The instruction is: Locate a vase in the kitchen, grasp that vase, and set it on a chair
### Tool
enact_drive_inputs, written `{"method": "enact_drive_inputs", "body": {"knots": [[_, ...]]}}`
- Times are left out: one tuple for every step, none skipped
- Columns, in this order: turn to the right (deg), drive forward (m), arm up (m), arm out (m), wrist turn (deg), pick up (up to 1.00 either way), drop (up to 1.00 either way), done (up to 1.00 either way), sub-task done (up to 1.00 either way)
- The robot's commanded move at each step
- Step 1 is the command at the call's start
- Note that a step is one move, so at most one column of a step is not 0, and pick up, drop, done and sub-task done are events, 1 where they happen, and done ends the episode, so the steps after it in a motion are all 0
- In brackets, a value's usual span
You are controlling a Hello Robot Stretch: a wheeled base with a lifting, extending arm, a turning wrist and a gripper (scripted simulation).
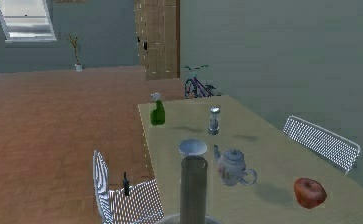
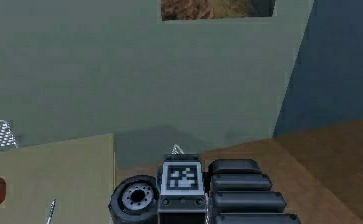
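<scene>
What reads best as the vase (image 1: 193,182) is a tall grey cylinder with a white bowl showing at its top. It stands upright near the table's (image 1: 269,150) near edge, at the bottom middle of the forward view. Just beside it, toward that view's right, sits a white teapot (image 1: 233,166), and farther right, well apart, lies a round red fruit (image 1: 309,191). Farther back on the same pale tabletop stand a green bottle (image 1: 158,111) at the far corner and a small shaker (image 1: 214,121) near the middle. Any labels on them are too small to read. A white mesh near chair (image 1: 107,186) stands close against the table's left side, next to the vase, and a matching far chair (image 1: 324,141) stands at the right side. Beyond the table a dark thin-framed thing (image 1: 197,85), perhaps a bicycle, leans near a wooden door (image 1: 159,38). A small pot with twigs (image 1: 76,55) stands on the reddish floor under a window (image 1: 29,20). In the arm side view the arm (image 2: 244,195) lies low at the bottom edge with a white marker square (image 2: 180,178) bearing black marks. The gripper (image 2: 135,198) is a dark round body left of it. Its far end cannot be made out, so I cannot tell whether it holds anything. A brown-toned picture (image 2: 217,8) hangs high on the grey-green wall beyond.
</scene>
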Motion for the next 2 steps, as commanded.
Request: {"method": "enact_drive_inputs", "body": {"knots": [[0.0, 0.0, 0.0, 0.22, 0.0, 0.0, 0.0, 0.0, 0.0], [0.0, 0.0, 0.0, 0.0, 45.0, 0.0, 0.0, 0.0, 0.0]]}}
